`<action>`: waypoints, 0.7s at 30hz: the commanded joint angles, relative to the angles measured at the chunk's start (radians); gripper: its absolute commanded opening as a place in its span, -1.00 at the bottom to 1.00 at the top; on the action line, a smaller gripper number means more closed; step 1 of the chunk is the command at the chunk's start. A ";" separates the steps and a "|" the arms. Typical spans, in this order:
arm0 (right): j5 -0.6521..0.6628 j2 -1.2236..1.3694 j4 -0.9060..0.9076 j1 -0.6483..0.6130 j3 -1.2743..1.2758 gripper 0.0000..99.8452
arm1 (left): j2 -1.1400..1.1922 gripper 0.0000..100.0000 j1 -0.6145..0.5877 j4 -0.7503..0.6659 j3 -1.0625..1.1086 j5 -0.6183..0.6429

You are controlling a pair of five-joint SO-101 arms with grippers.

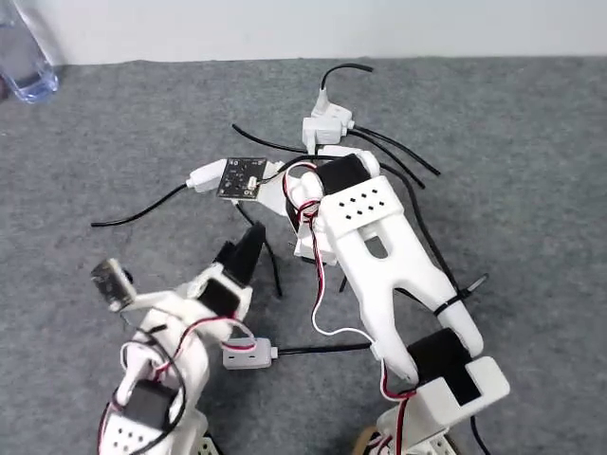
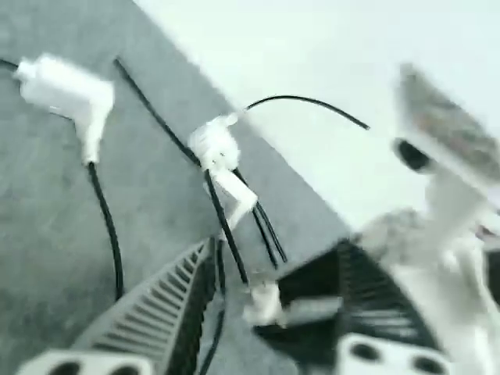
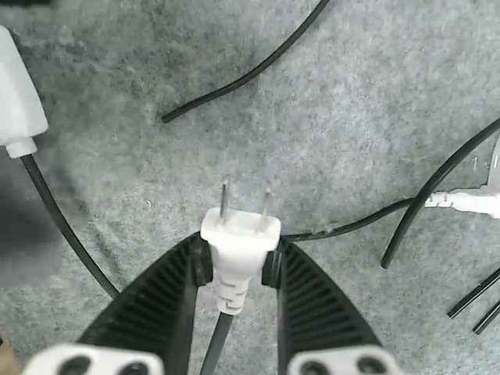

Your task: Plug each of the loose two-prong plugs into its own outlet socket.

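My right gripper (image 3: 234, 266) is shut on a white two-prong plug (image 3: 238, 234), whose prongs point away over the grey carpet. A white outlet piece (image 3: 17, 94) on a black cable lies just off to one side. In the high view the right arm (image 1: 379, 256) stretches to the table's middle and covers its gripper. A joined white plug and outlet (image 1: 327, 123) lies beyond it. My left gripper (image 1: 242, 254) hovers at the lower left, open, with a black cable (image 2: 223, 226) running between its fingers (image 2: 168, 312). The loose white outlet piece (image 1: 248, 354) lies close beside the left arm.
Several short black cables (image 1: 408, 161) lie scattered around the joined pair. A white connector (image 1: 204, 177) with a black lead lies left of the right arm's camera board (image 1: 242, 177). A clear bottle (image 1: 24, 57) stands at the far left corner.
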 commanded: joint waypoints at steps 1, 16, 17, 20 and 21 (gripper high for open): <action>0.012 -0.042 -0.007 -0.028 -0.012 -0.98 | 0.023 -0.22 0.095 0.084 -0.018 -0.069; 0.014 -0.160 0.061 -0.093 -0.017 -0.98 | 0.060 -0.18 0.137 0.087 0.021 -0.120; 0.018 -0.171 0.081 -0.096 -0.031 -0.98 | 0.060 -0.18 0.137 0.087 0.021 -0.120; 0.029 -0.182 0.140 -0.134 -0.086 -0.98 | 0.061 -0.18 0.137 0.087 0.021 -0.120; 0.028 -0.182 0.162 -0.143 -0.107 -0.98 | 0.061 -0.18 0.137 0.087 0.021 -0.120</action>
